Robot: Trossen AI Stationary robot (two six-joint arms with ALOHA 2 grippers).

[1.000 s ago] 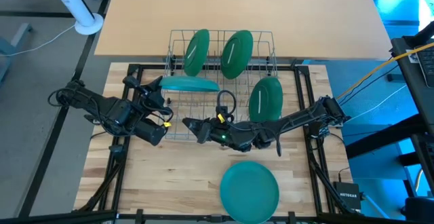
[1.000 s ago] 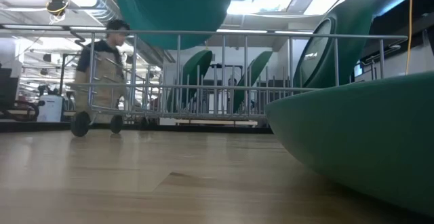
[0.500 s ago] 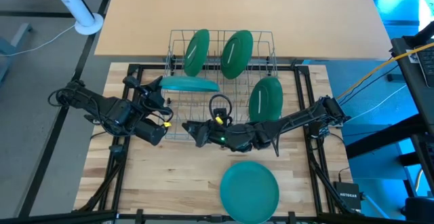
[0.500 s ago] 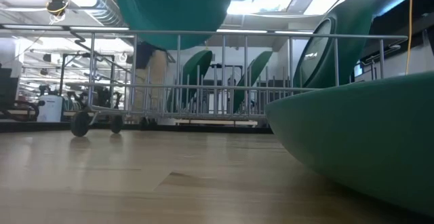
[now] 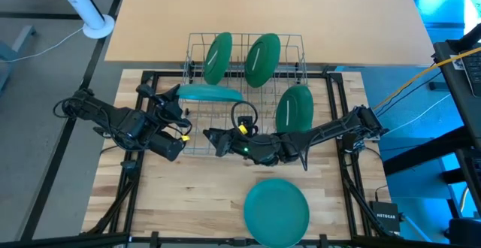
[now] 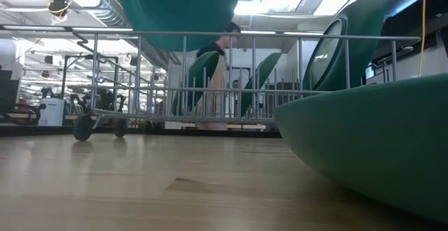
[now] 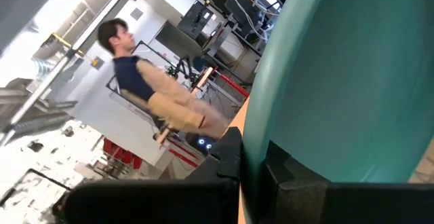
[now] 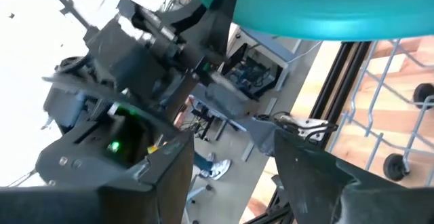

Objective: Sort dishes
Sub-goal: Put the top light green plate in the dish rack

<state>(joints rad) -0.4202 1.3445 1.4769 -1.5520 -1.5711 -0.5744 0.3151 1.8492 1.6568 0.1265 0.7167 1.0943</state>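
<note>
Five dark green to teal dishes show. Two stand on edge in the wire rack's point(image 5: 244, 90) far row point(image 5: 218, 56) point(image 5: 262, 58), and one stands at its right point(image 5: 294, 109). Another dish point(image 5: 276, 210) lies flat on the wooden table near the front edge. The fifth dish point(image 5: 209, 92) point(image 6: 178, 10) stands nearly on edge above the rack's left part, with my left gripper point(image 5: 174, 96) shut on it. My right gripper point(image 5: 210, 137) is open at the rack's near left corner, pointing toward the left arm, with nothing between its fingers point(image 8: 169, 176). My left gripper pinches the dish's rim point(image 7: 261, 149) at its left end between the two fingers point(image 7: 234, 163). The fingers come in level from the table's left. The dish is lifted clear, nearly upright, its face toward the near edge.
The rack's upright wires point(image 6: 231, 77) stand under and behind the held dish. A black frame point(image 5: 334, 113) borders the wooden table top. A tan table point(image 5: 263, 15) lies beyond the rack. A person point(image 6: 217, 77) walks in the room behind.
My right gripper's wrist has turned a little while staying at the rack's near left corner. My left gripper and its dish have kept still. In the room behind, a person has walked from left to right past the rack.
</note>
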